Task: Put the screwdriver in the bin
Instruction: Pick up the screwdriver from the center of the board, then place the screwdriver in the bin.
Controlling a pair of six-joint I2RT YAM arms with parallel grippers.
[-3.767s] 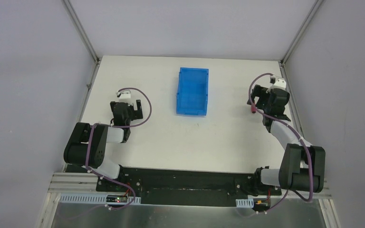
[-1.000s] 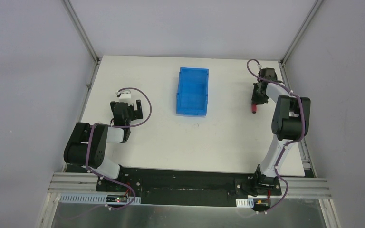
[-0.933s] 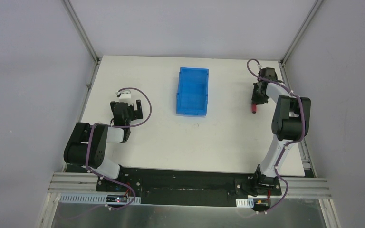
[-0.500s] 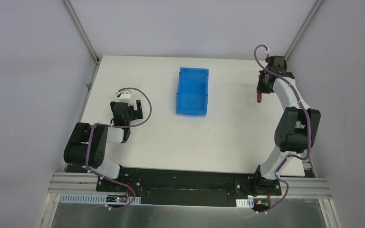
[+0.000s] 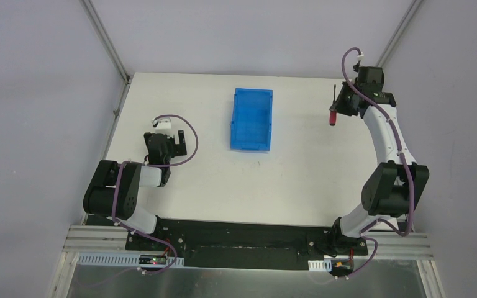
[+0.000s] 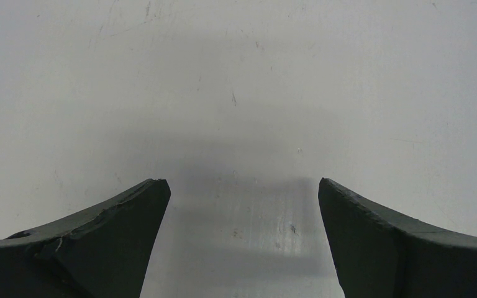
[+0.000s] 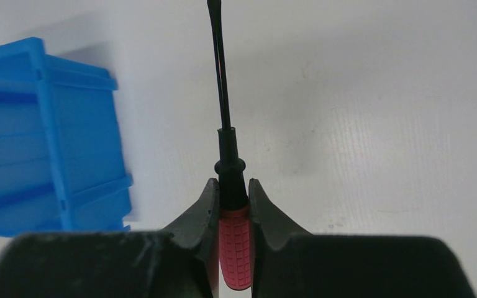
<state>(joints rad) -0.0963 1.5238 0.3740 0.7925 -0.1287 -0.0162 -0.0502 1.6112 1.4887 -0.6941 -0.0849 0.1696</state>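
Note:
My right gripper [image 7: 230,185] is shut on the screwdriver [image 7: 235,248], clamping its red handle with the thin black shaft pointing away from the wrist. In the top view the right gripper [image 5: 337,107] holds the screwdriver [image 5: 333,117] above the table at the far right. The blue bin [image 5: 251,119] stands at the table's centre back, to the left of that gripper, and its corner shows at the left of the right wrist view [image 7: 43,136]. My left gripper [image 6: 241,186] is open over bare table, with nothing between its fingers; the top view shows it [image 5: 161,139] at the left.
A white table [image 5: 298,180] is walled by grey panels on three sides, with metal posts at the back corners. The right arm [image 5: 385,143] reaches high along the right edge. The left arm [image 5: 124,186] is folded near its base.
The right arm has lifted the screwdriver off the table and carried it up and toward the back right. The left arm has not moved.

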